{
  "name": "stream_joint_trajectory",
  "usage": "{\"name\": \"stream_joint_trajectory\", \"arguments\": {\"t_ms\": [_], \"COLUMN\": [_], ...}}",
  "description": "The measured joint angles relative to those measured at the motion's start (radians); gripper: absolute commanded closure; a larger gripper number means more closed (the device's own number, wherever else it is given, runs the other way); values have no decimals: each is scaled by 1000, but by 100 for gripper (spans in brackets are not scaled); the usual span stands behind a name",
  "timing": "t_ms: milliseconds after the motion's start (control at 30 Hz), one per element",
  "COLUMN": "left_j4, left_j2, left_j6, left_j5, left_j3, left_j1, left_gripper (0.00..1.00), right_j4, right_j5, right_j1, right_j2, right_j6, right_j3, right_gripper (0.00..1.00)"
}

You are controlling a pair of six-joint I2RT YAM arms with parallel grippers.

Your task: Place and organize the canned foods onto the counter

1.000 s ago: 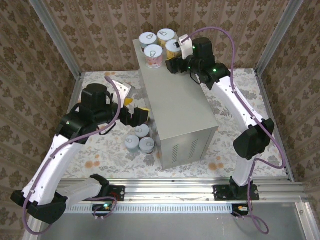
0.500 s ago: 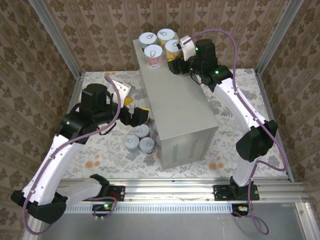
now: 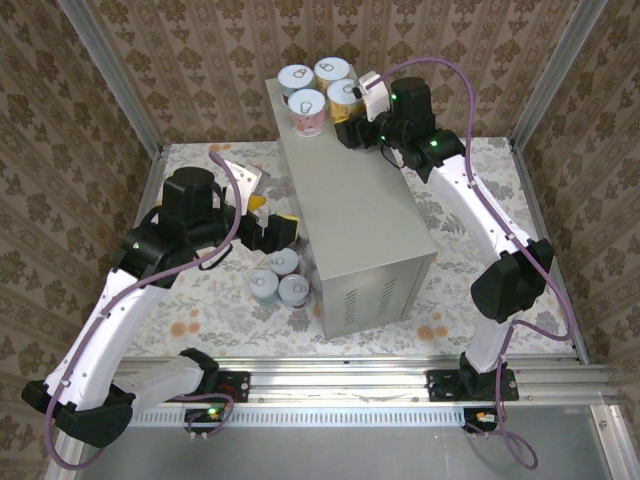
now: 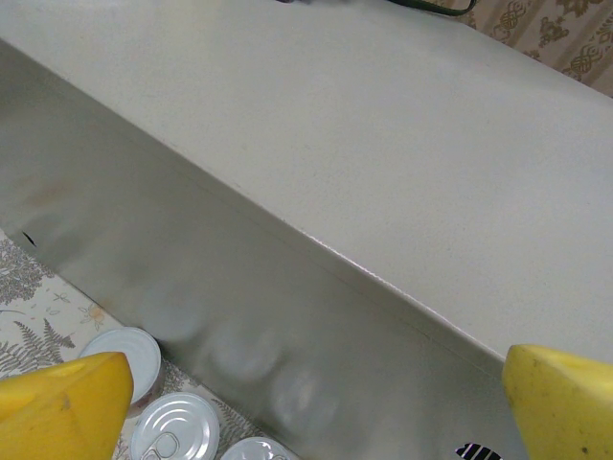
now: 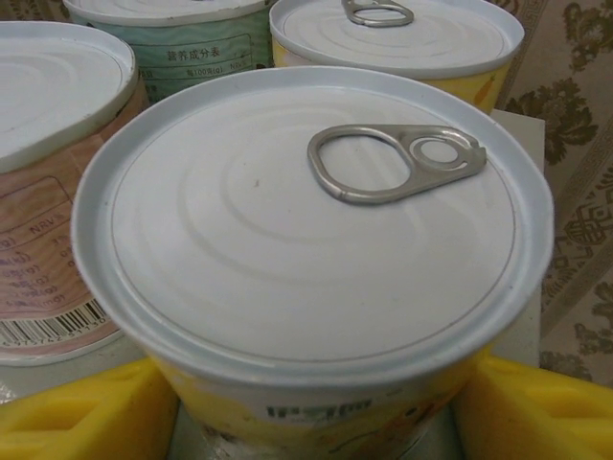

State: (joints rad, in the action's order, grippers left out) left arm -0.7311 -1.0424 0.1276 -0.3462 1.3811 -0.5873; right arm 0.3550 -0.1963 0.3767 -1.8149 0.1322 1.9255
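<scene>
The counter (image 3: 360, 215) fills the middle of the top view. At its far end, in the upper centre of the frame, the right gripper (image 3: 350, 120) has edged in and narrowed over the last second. Its yellow pads (image 5: 86, 417) now sit against both sides of the yellow can (image 5: 316, 220), which stands upright on the counter top. I judge this a grasp just taken, probably to nudge that can into line with its neighbours, not a fresh delivery.

Three more cans (image 3: 308, 105) stand packed around it in the same cluster. In the right wrist view the pink one lies just beside the left pad, so there is little room to shift anything without bumping it.

At left of centre, the left gripper (image 3: 272, 232) hangs spread wide and empty, hard by the counter's side wall. Below it, three floor cans (image 3: 284, 262) wait on the cloth (image 3: 190, 320), huddled against that wall, which crowds any grab from that side.
</scene>
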Motion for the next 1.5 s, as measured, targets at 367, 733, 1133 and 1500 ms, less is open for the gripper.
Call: {"name": "stream_joint_trajectory", "arguments": {"t_ms": [367,733,1133,1500], "left_j4": [0,3,7,21], "left_j2": [0,0,-1,-2], "left_j6": [0,0,0,4], "left_j5": [0,0,7,61], "left_j3": [0,0,0,-2], "left_j1": [0,0,0,10], "left_gripper": [0,0,0,0], "right_j4": [0,-1,1,87], "right_j5": [-23,-23,-21,54], "right_j1": [0,0,0,0], "right_j2": [-5,-5,-5,157], "right_j6": [0,0,2,0], "right_j3": [5,5,5,-117], "right_gripper": [27,25,7,0]}}
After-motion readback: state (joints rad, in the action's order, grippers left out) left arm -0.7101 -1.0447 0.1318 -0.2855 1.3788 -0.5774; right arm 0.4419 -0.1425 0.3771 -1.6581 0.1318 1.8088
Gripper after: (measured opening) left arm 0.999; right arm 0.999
